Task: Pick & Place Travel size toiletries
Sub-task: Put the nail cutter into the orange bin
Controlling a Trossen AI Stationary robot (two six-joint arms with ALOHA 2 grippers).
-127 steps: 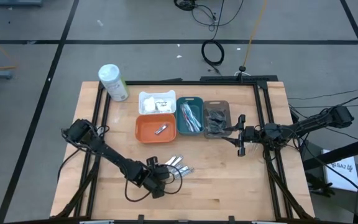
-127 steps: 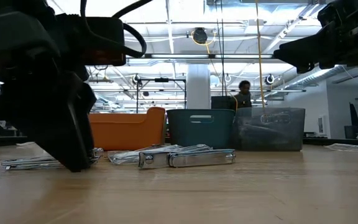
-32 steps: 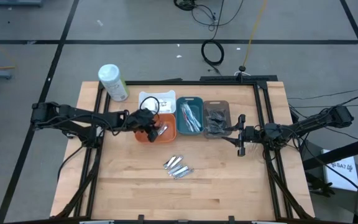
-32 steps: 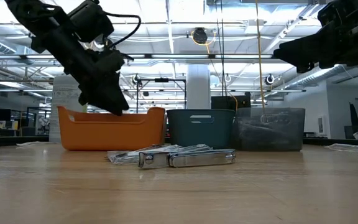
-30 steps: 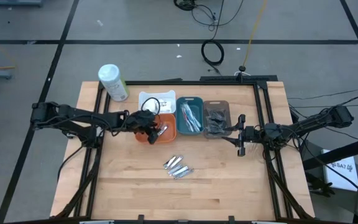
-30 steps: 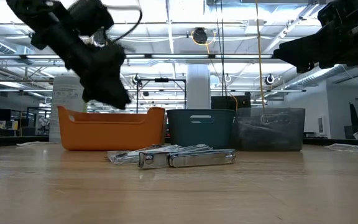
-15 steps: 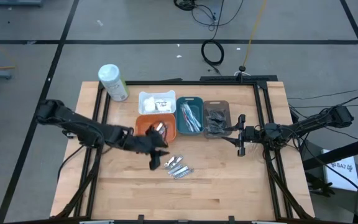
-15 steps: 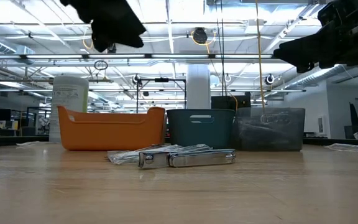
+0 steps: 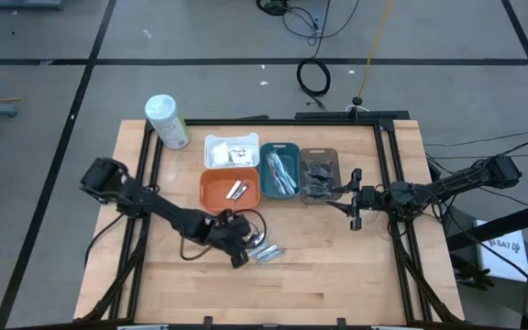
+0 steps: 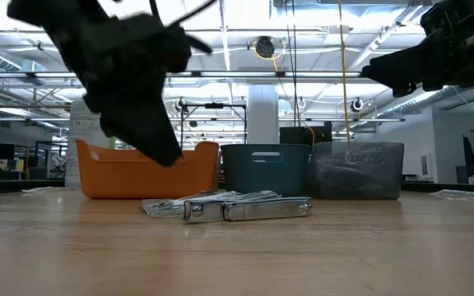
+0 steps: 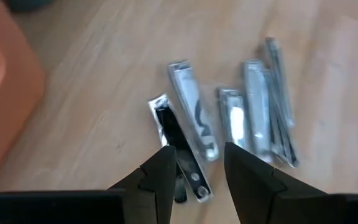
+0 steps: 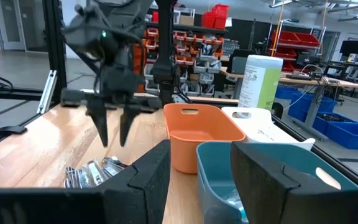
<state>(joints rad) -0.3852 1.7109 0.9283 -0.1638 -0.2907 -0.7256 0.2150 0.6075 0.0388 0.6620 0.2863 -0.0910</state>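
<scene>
While the left gripper (image 11: 194,168) hovers part-open over the wrapped nail clippers (image 11: 229,121) near the orange tray (image 9: 230,189), the right gripper (image 9: 356,199) waits part-open beside the grey tray (image 9: 320,175).

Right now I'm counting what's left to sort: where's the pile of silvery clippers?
In the high view, the silvery clippers lie on the bare wooden table, in front of the orange tray, directly beneath the left gripper.

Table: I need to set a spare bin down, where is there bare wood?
Bare table in front of the silvery packets, and between them and the right gripper. Crowded: the trays, orange to grey, and the left gripper over the packets.
</scene>
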